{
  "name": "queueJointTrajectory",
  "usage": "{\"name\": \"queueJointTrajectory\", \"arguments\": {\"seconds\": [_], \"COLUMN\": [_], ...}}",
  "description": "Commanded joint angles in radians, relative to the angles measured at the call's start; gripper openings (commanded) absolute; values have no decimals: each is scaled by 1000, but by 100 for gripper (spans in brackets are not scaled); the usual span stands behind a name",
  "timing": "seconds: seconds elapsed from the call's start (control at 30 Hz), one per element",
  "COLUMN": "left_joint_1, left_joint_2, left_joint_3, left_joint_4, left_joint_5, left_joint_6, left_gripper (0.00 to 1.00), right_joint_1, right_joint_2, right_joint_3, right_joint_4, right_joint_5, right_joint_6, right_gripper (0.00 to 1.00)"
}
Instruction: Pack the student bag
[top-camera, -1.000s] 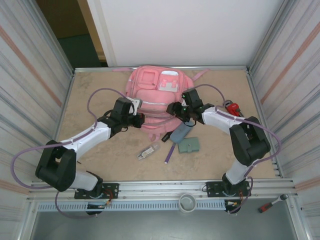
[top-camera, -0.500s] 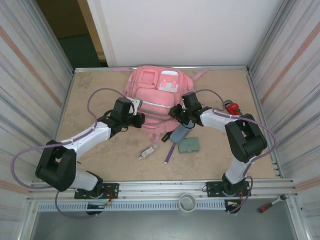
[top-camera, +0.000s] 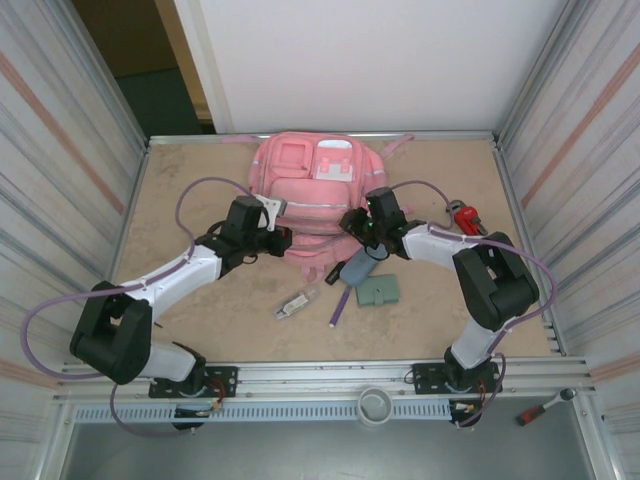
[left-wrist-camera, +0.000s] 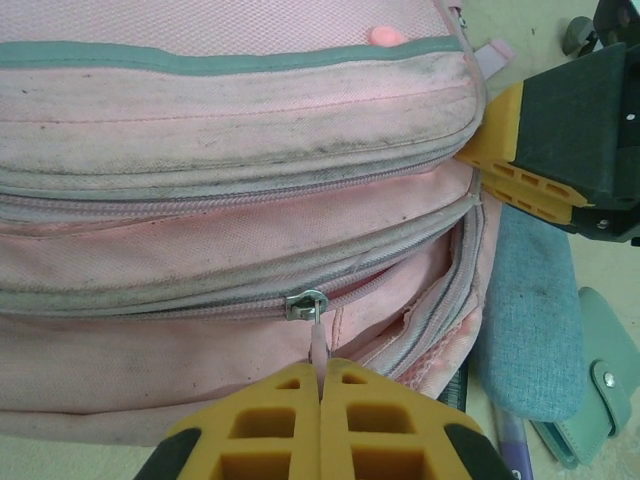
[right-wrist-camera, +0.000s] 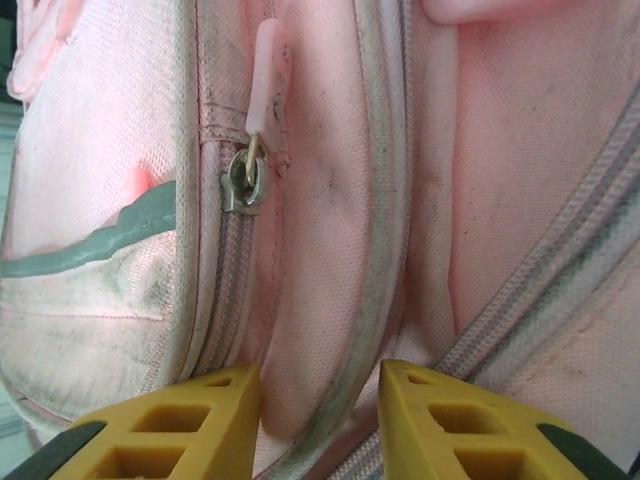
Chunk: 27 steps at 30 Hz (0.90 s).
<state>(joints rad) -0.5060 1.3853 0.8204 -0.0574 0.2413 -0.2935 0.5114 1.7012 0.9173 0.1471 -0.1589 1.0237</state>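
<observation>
Top ext.: student bag (top-camera: 310, 195) was noted lying flat at far-centre of table (top-camera: 190, 190). L gripper (top-camera: 283, 238) was at its near-left edge, R gripper (top-camera: 352, 222) at near-right.

L wrist: L gripper (left-wrist-camera: 321, 378) was seen pressed together on zip pull (left-wrist-camera: 318, 345).

R wrist: R gripper (right-wrist-camera: 320, 385) jaws were apart astride fabric fold; clamped or not, cannot tell.

Judged: bag soft, limp, prob. light. Fabric expected to bunch when pulled. Holds preferred: zip pull for opening, seam fold as counter-hold.
</observation>
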Motion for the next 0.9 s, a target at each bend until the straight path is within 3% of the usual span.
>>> {"name": "queueJointTrajectory", "arguments": {"seconds": [0.0, 0.17, 0.4, 0.5, 0.57, 0.73, 0.87], "left_joint_1": [-14, -15, -16, -15, -14, 24, 43], "left_joint_2": [-34, -38, -39, -59, -73, -97, -131], "left_joint_3": [2, -6, -17, -17, -11, -40, -72], "left_joint_4": [35, 34, 15, -34, -87, -119, -135], "left_joint_5": [85, 88, 83, -7, -103, -170, -245], "left_joint_6": [-15, -14, 4, 24, 44, 44, 47], "left_gripper": [0, 0, 0, 0, 0, 0, 0], "right_joint_1": [10, 13, -8, -43, -90, -240, -353], "right_joint_2": [-31, -25, -18, -56, -92, -57, 26], "right_joint_3": [-20, -24, 19, 25, 19, 122, 219], "right_joint_4": [94, 131, 154, 97, 42, -124, -164], "right_joint_5": [15, 35, 28, 27, 24, -167, -345], "right_joint_6": [29, 44, 42, 10, -31, -201, -244], "right_gripper": [39, 37, 18, 3, 0, 0, 0]}}
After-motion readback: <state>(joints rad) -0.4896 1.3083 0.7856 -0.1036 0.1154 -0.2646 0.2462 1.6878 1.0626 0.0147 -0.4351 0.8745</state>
